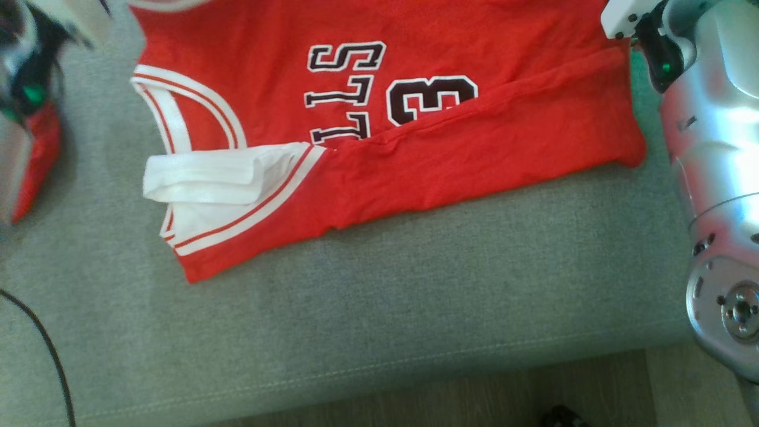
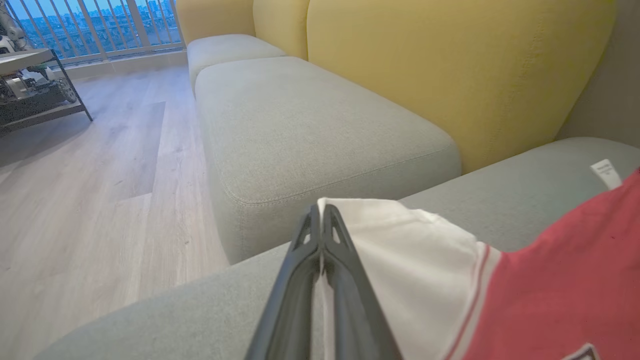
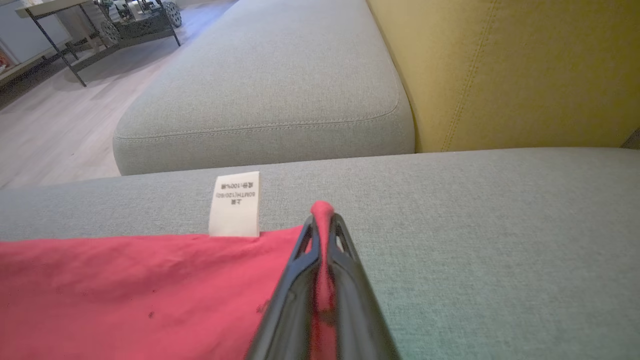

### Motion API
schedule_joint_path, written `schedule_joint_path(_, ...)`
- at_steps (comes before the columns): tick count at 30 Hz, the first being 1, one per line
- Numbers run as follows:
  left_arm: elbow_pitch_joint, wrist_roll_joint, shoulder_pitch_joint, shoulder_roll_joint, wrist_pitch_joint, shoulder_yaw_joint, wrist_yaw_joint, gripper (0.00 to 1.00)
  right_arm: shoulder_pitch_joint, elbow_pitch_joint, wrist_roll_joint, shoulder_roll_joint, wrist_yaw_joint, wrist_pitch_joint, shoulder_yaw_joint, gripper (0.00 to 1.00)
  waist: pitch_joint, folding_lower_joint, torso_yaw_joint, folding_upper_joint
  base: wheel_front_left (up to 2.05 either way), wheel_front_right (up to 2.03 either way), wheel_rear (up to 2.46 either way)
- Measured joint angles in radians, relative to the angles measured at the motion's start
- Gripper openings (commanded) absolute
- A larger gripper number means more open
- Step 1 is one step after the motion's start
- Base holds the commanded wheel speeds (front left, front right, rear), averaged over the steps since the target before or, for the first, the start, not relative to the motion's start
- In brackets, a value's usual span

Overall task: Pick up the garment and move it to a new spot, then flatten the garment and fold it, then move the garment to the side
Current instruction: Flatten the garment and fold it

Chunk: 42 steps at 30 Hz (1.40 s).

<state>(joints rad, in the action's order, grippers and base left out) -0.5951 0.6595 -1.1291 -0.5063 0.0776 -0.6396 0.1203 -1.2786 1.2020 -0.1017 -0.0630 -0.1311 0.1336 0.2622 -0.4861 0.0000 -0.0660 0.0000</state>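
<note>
Grey sofa cushion [image 1: 379, 308] bears a red basketball jersey [image 1: 474, 142]. The left gripper [image 2: 321, 212] pinches its white trim [image 2: 415, 250], and the right gripper [image 3: 322, 220] clamps its red edge (care label [image 3: 234, 204] just beside).

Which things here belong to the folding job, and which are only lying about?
Job: red jersey; left end effector, shut on its white trim; right end effector, shut on its red edge; grey seat under it.
Lying about: yellow backrest; black-framed table; black cable.
</note>
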Motion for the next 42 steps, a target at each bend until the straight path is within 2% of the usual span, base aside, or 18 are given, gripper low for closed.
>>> schedule_joint_path(3, 0.082, 0.027, 0.102, -0.013, 0.025, -0.001, -0.001, 0.00, 0.010, 0.002, -0.004, -0.001, 0.000, 0.018, -0.009, 0.00, 0.018, 0.0000, 0.014, 0.0000, 0.00, 0.00, 0.00)
schedule_joint_path(6, 0.187, 0.057, 0.217, -0.040, 0.040, 0.002, -0.026, 0.00, 0.049, -0.009, -0.015, -0.002, 0.000, 0.026, -0.008, 0.00, 0.035, 0.0000, 0.028, 0.0000, 0.00, 0.00, 0.00)
schedule_joint_path(13, 0.470, 0.119, 0.459, -0.103, 0.056, 0.028, -0.135, 0.00, 0.193, -0.074, -0.069, -0.058, 0.000, 0.002, 0.034, 0.00, 0.069, -0.0001, 0.071, 0.0000, 0.00, 0.00, 0.00)
schedule_joint_path(16, 0.564, 0.131, 0.532, -0.128, 0.054, 0.038, -0.178, 0.00, 0.236, -0.111, -0.074, -0.061, 0.000, -0.017, 0.051, 0.00, 0.080, -0.0001, 0.087, 0.0000, 0.00, 0.00, 0.00)
schedule_joint_path(23, 0.702, 0.171, 0.661, -0.161, 0.032, 0.045, -0.257, 0.00, 0.356, -0.225, -0.073, -0.055, 0.000, -0.086, 0.065, 0.00, 0.097, -0.0001, 0.105, 0.0000, 0.00, 0.00, 0.00)
schedule_joint_path(29, 0.761, 0.189, 0.748, -0.177, 0.013, 0.036, -0.282, 0.00, 0.491, -0.409, -0.073, -0.051, 0.000, -0.168, 0.058, 0.00, 0.093, -0.0001, 0.111, 0.0000, 0.00, 0.00, 0.00)
schedule_joint_path(30, 0.762, 0.191, 0.757, -0.177, 0.012, 0.033, -0.287, 0.00, 0.516, -0.447, -0.069, -0.047, 0.000, -0.184, 0.053, 0.10, 0.091, 0.0000, 0.112, 0.0000, 0.00, 0.00, 0.00)
schedule_joint_path(31, 0.762, 0.197, 0.763, -0.177, 0.012, 0.029, -0.288, 0.00, 0.541, -0.484, -0.062, -0.042, 0.000, -0.202, 0.049, 0.43, 0.089, 0.0000, 0.112, 0.0000, 0.00, 0.00, 0.00)
schedule_joint_path(32, 0.760, 0.197, 0.769, -0.177, 0.012, 0.024, -0.289, 0.00, 0.566, -0.524, -0.054, -0.035, 0.000, -0.216, 0.043, 0.99, 0.087, 0.0000, 0.112, 0.0000, 0.00, 0.00, 0.00)
schedule_joint_path(34, 0.757, 0.196, 0.773, -0.176, 0.012, 0.017, -0.295, 0.00, 0.592, -0.566, -0.044, -0.030, 0.000, -0.234, 0.036, 1.00, 0.086, 0.0000, 0.112, 0.0000, 0.00, 0.00, 0.00)
schedule_joint_path(35, 0.751, 0.195, 0.778, -0.172, 0.012, 0.010, -0.302, 0.16, 0.617, -0.607, -0.033, -0.027, 0.000, -0.253, 0.030, 1.00, 0.086, 0.0001, 0.112, 0.0000, 0.00, 0.00, 0.00)
schedule_joint_path(36, 0.744, 0.194, 0.782, -0.165, 0.012, 0.003, -0.310, 0.49, 0.642, -0.650, -0.023, -0.024, 0.000, -0.271, 0.025, 1.00, 0.086, 0.0001, 0.112, 0.0000, 0.00, 0.00, 0.00)
schedule_joint_path(37, 0.737, 0.187, 0.784, -0.155, 0.012, -0.002, -0.316, 0.97, 0.669, -0.698, -0.012, -0.021, 0.000, -0.289, 0.025, 1.00, 0.088, 0.0001, 0.112, 0.0000, 0.00, 0.00, 0.00)
schedule_joint_path(38, 0.730, 0.179, 0.787, -0.146, 0.015, -0.008, -0.323, 1.00, 0.698, -0.748, -0.003, -0.018, 0.000, -0.309, 0.025, 1.00, 0.091, 0.0000, 0.112, 0.0000, 0.00, 0.00, 0.00)
schedule_joint_path(42, 0.702, 0.156, 0.808, -0.116, 0.045, -0.023, -0.355, 1.00, 0.828, -0.950, 0.019, -0.005, 0.000, -0.397, 0.032, 1.00, 0.107, 0.0000, 0.110, 0.0000, 0.00, 0.00, 0.00)
